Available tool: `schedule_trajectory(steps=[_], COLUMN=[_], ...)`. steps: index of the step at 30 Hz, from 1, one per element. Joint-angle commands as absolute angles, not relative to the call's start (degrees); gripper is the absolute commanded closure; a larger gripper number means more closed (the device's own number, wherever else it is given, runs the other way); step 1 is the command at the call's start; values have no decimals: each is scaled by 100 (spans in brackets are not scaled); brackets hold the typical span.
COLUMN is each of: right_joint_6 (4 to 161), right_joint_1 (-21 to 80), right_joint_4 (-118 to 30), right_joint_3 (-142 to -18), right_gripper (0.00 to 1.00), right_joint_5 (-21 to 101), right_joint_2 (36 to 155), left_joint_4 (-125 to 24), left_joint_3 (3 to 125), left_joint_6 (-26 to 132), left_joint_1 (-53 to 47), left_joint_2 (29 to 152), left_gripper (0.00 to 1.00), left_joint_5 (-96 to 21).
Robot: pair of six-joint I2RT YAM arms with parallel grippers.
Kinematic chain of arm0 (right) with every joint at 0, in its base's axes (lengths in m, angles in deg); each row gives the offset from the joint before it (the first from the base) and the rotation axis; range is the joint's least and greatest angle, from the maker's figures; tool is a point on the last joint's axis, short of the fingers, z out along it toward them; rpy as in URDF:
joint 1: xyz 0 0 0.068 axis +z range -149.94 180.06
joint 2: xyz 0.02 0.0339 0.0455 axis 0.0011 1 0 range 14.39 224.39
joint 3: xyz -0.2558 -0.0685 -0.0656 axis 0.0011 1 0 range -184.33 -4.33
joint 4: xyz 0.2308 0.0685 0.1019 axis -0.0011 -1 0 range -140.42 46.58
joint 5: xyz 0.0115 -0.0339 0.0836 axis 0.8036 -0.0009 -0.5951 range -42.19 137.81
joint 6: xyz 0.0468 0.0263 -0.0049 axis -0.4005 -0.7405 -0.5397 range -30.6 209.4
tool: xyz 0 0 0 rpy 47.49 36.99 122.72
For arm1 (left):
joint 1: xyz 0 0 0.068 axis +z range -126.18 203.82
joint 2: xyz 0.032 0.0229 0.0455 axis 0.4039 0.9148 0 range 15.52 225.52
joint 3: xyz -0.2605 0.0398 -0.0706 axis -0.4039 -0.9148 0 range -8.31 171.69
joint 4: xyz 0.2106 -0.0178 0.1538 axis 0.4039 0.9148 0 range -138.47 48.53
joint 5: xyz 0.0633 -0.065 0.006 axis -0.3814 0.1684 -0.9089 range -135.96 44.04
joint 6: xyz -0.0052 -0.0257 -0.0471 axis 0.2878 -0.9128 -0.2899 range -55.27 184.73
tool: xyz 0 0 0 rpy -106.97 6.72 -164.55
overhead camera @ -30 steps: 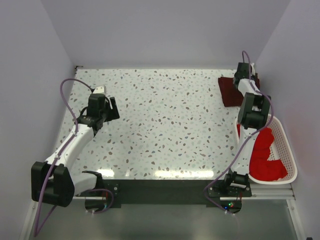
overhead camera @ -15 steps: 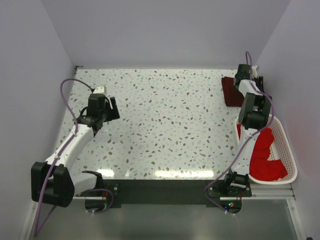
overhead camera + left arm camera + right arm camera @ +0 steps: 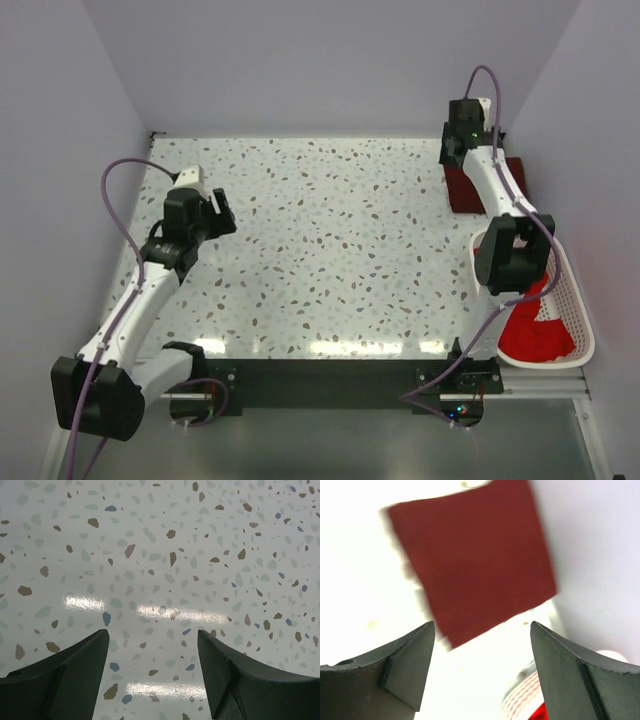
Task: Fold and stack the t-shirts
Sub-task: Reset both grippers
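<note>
A dark maroon t-shirt (image 3: pixel 478 188) lies folded flat at the table's far right corner; it shows as a blurred maroon rectangle (image 3: pixel 475 560) in the right wrist view. Brighter red t-shirts (image 3: pixel 530 335) lie bunched in the white mesh basket (image 3: pixel 583 335). My right gripper (image 3: pixel 481 625) is open and empty, raised above the table just short of the maroon shirt's near edge; from above it (image 3: pixel 455 148) sits at that shirt's far left corner. My left gripper (image 3: pixel 152 632) is open over bare speckled tabletop, at the left side (image 3: pixel 222 212).
The basket stands along the right edge near the front, its rim (image 3: pixel 522 695) in the lower right of the right wrist view. The right arm's elbow (image 3: pixel 510 255) hangs over the basket's far end. Walls close in the back and both sides.
My right gripper opened, let go of the maroon shirt and rose away from it toward the back. The right elbow swung over the basket. The left arm rose slightly.
</note>
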State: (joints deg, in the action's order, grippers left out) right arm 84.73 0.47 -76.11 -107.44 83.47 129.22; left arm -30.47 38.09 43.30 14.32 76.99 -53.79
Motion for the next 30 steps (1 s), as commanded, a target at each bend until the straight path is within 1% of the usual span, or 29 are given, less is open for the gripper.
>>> schedule_trajectory(steps=[1,2,3,4,5,6,7,8,10,11,13,14,18,23,26,30], right_joint_6=[7510,7386,7306,7210,7183,7174,7173,7173,7165,7165,7165,7173,7191,7358,7393,7393], right_joint_1=[348,384,384,384,384,384,375,384,375,384,384,384,673,1078,1236,1289], right_joint_4=[-8621,-8753,-8893,-8921,-8965,-9043,-9105,-9228,-9316,-9334,-9308,-9282,-9290,-9343,-9317,-9177], right_joint_3=[-10542,-10332,-10191,-10050,-9805,-9707,-9628,-9479,-9311,-9093,-8855,-8601,-7967,-7457,-7255,-7026], right_gripper=[19,18,15,13,6,4,2,1,1,1,1,1,1,1,1,1], right_joint_5=[7184,7015,6735,6410,6285,6197,6057,6021,6011,6064,6126,6161,6353,6696,6855,6864], right_joint_2=[11710,11383,11084,10428,10117,9818,9171,8887,8228,7589,7006,6376,5152,4499,4314,4173], left_joint_4=[-3326,-3343,-3318,-3239,-3134,-2950,-2852,-2747,-2326,-2159,-1710,-1570,-824,-479,-566,-759], left_joint_3=[3819,3819,3862,3924,4011,4160,4257,4354,4714,4855,5276,5408,6067,6131,5788,5315], left_joint_6=[4408,4408,4399,4390,4364,4355,4346,4337,4311,4294,4267,4276,4171,4012,3898,3828], left_joint_1=[1442,1433,1441,1442,1433,1441,1442,1442,1442,1442,1442,1442,1433,1442,1441,1442], left_joint_2=[7353,7292,7169,7098,7028,6845,6730,6615,6264,6150,5815,5701,5157,4463,4181,4005], left_gripper=[23,22,21,20,19,16,14,10,6,0,0,0,0,0,0,0], left_joint_5=[-5422,-5422,-5396,-5378,-5369,-5360,-5360,-5386,-5430,-5552,-5685,-5842,-6308,-6888,-7179,-7162])
